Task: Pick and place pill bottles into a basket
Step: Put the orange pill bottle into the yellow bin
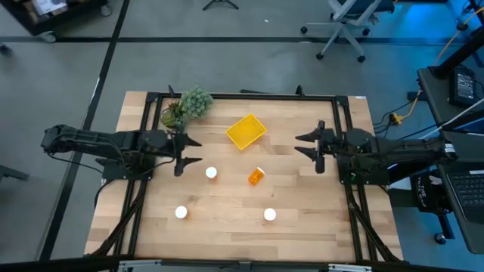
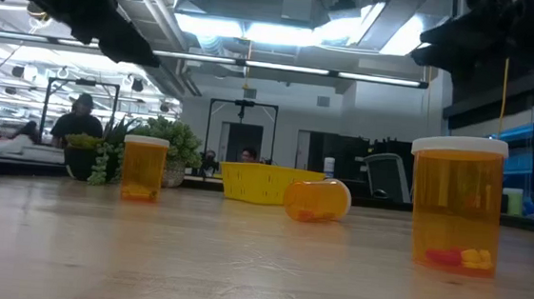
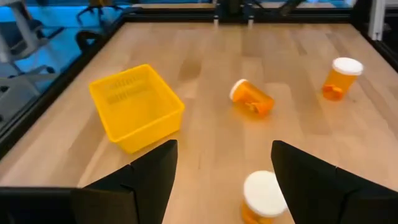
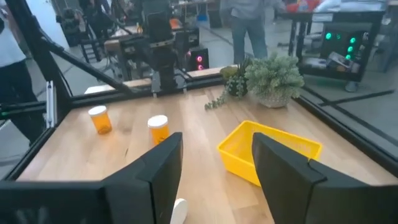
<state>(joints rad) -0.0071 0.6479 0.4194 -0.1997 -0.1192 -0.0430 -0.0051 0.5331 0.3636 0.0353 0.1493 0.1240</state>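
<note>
The yellow basket (image 1: 246,131) rests on its base at the table's far middle. Three pill bottles stand upright on their bases: one (image 1: 211,172) just ahead of my left gripper, one (image 1: 181,212) near left, one (image 1: 269,214) near middle. Another bottle (image 1: 257,177) lies on its side at the centre. My left gripper (image 1: 193,151) hovers open at the left, pointing slightly down toward the table's middle; the nearest bottle's white cap (image 3: 264,198) shows below its fingers. My right gripper (image 1: 302,144) hovers open at the right, facing the basket (image 4: 267,152).
A green potted plant (image 1: 189,106) stands at the far left, beside the basket. A black frame (image 1: 242,96) borders the tabletop. People stand in the room beyond the table (image 4: 249,25). Bare wood lies between the bottles and toward the near edge (image 1: 227,234).
</note>
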